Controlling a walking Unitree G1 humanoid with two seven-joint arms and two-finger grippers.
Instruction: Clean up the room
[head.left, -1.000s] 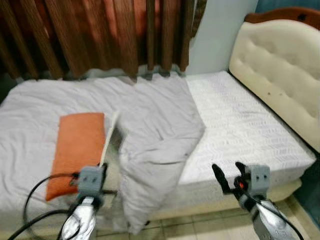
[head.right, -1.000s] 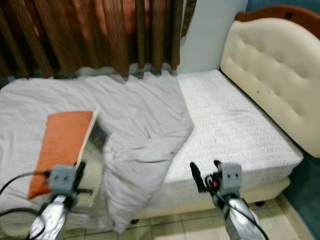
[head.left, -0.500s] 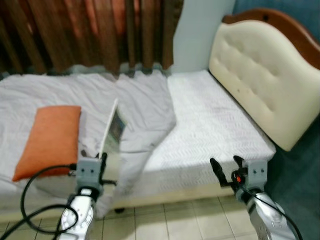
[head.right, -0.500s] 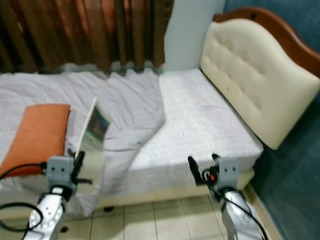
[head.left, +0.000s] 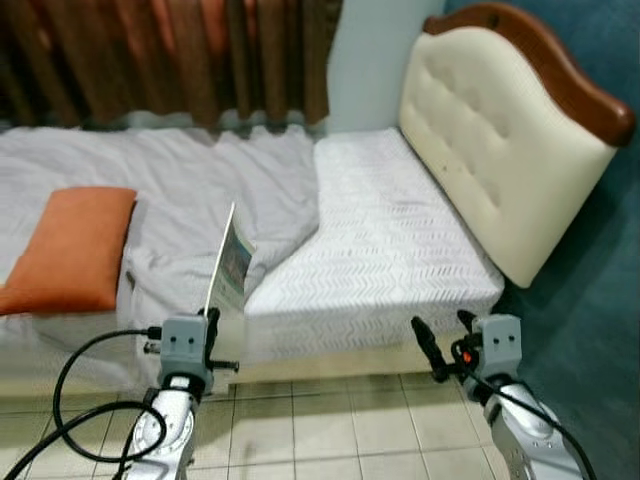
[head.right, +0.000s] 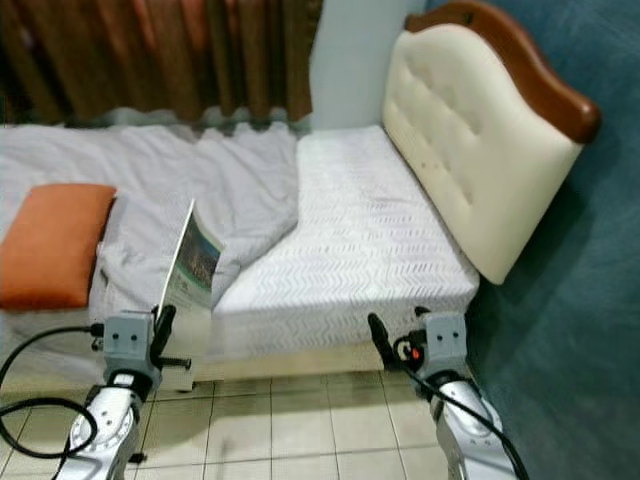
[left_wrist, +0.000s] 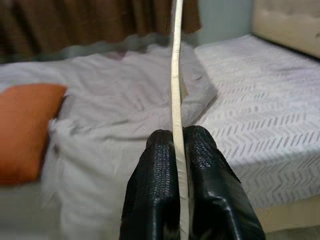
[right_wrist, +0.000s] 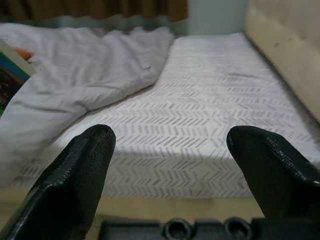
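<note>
My left gripper (head.left: 212, 322) is shut on the near side edge of a thin book (head.left: 229, 270) with a colourful cover, held upright in front of the bed's near side. In the left wrist view the book's white edge (left_wrist: 176, 100) runs straight up between the two black fingers (left_wrist: 157, 190). My right gripper (head.left: 441, 338) hangs open and empty before the bed's near right corner, its fingers (right_wrist: 75, 170) spread wide. An orange pillow (head.left: 65, 250) lies on the left of the bed. A crumpled grey blanket (head.left: 205, 195) covers the bed's left and middle.
The bare white mattress (head.left: 375, 240) fills the bed's right part, ending at a cream tufted headboard (head.left: 500, 150) with a wooden rim. Brown curtains (head.left: 170, 55) hang behind the bed. Beige floor tiles (head.left: 330, 430) lie below; a dark teal wall (head.left: 600, 300) stands at the right.
The camera has turned right and drawn back, so the bed sits farther left and more floor shows. Both grippers keep their pose; the left one still holds the book.
</note>
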